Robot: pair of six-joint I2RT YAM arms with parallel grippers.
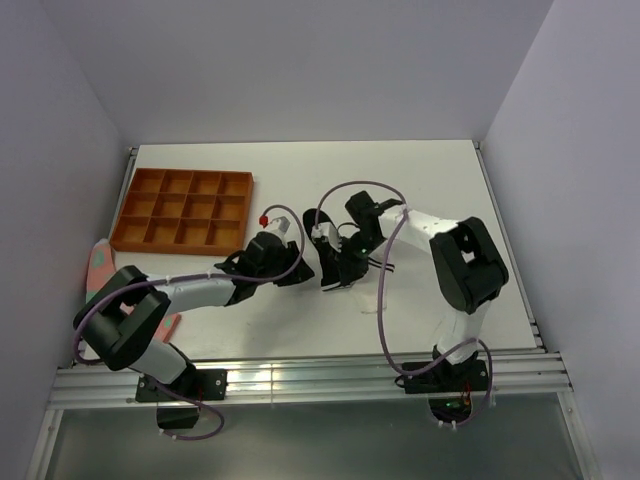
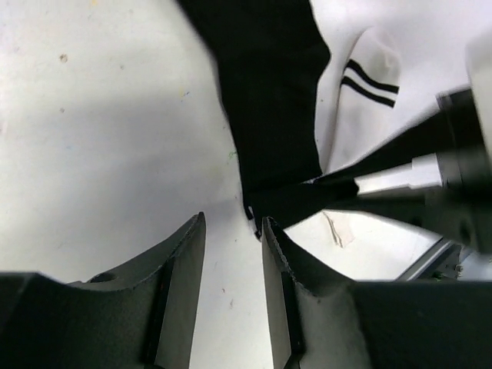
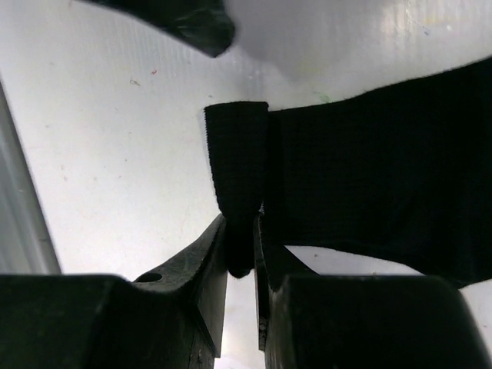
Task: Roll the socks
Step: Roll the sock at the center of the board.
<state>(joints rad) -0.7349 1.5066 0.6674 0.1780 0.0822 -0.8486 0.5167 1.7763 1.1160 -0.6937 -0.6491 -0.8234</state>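
Standing by the white table (image 1: 420, 180), I see a pink fabric piece with teal patches (image 1: 100, 262) hanging at the far left edge, and beside it an orange plastic tray of small square compartments (image 1: 185, 210), neither in play. Nearer the middle, the left gripper (image 2: 231, 231) hovers low over the tabletop, its jaws a narrow gap apart with nothing between them, just short of the end of the long black fabric sock (image 2: 269, 108). That sock lies mid-table, beside the short white fabric sock with two black cuff stripes (image 2: 361, 115). On the right, the right gripper (image 3: 240, 231) is clamped on a folded-up edge of the black sock. It looks like the start of the roll: next, I'd guess, that pinched edge must turn over onto the sock while the left pins the rest.
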